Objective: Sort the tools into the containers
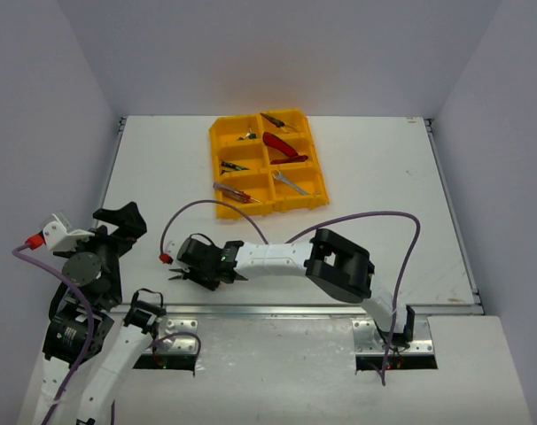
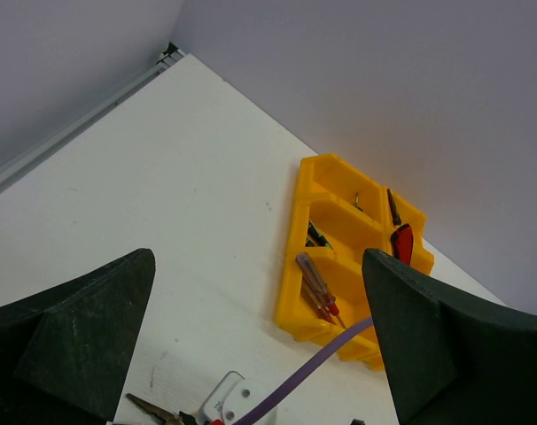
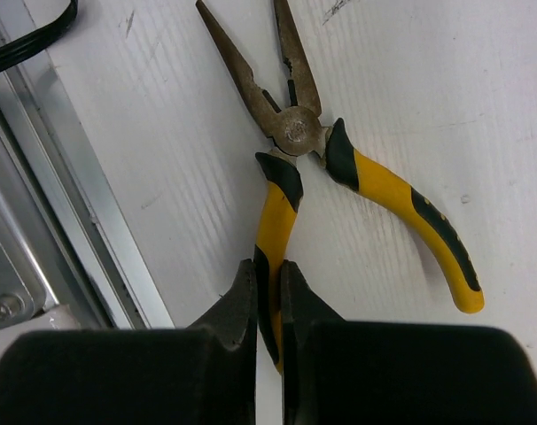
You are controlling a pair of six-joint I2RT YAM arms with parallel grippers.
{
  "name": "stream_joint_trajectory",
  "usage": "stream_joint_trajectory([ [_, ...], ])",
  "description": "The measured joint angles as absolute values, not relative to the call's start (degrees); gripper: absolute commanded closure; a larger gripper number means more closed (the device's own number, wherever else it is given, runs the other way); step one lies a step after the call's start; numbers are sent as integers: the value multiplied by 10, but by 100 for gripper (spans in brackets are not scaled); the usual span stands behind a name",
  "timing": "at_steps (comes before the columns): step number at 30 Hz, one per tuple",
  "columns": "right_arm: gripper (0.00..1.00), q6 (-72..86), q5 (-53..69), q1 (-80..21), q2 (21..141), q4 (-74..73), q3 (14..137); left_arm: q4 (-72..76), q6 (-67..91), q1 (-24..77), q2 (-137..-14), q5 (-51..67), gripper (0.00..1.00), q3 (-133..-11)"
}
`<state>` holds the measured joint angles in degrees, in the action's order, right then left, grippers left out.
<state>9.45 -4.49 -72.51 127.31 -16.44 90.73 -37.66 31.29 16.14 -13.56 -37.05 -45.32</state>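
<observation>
Pliers (image 3: pixel 294 134) lie flat, one handle pinched in the right tool (image 3: pixel 268 276); the left tool (image 2: pixel 258 266) gapes wide.

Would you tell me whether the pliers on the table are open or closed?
Open: the pliers lie flat, nose tips apart and handles splayed, one handle pinched by the right gripper.

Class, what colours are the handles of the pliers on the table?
The pliers have yellow handles with black patches; the right wrist view shows it best.
</observation>
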Motion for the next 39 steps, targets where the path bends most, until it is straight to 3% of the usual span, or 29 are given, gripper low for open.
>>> stream_joint_trajectory([
  [24, 100, 34, -74, -665, 1062, -169, 850, -376, 313, 161, -136, -372, 0, -453],
  [33, 100, -64, -87, -481, 1033, -140, 890, -376, 313, 161, -137, -373, 0, -453],
  [39, 100, -111, -100, -326, 1143, -95, 1011, -373, 312, 161, -151, -369, 0, -452],
])
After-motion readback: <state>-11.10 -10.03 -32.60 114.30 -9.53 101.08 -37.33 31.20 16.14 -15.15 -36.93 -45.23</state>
